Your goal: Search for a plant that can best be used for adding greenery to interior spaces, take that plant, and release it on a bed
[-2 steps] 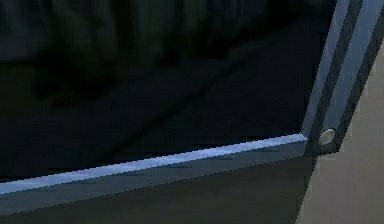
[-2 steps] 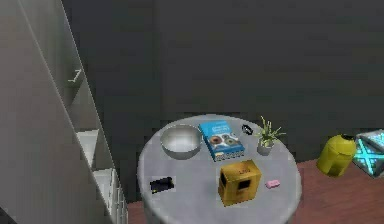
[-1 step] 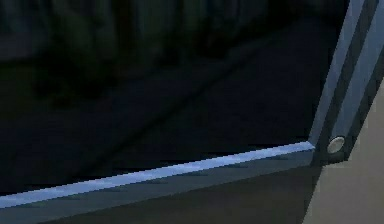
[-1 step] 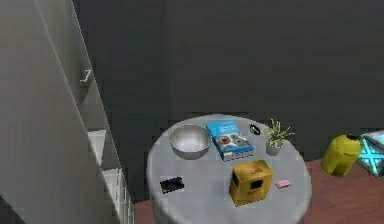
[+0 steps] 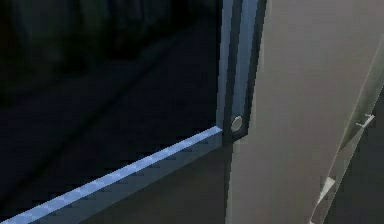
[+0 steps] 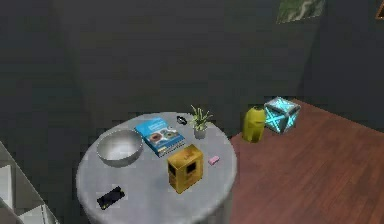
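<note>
Plant (image 6: 201, 121) stands at the far edge of the round table (image 6: 140, 182), just beside the book (image 6: 158, 137). I cannot tell my pincer's state. Risk: a careless reach may tip it off that edge.

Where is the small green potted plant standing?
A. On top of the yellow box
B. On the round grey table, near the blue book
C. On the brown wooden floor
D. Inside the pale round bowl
B: in the arm side view the small green potted plant stands on the round grey table, near its far edge, just right of the blue book.
</note>
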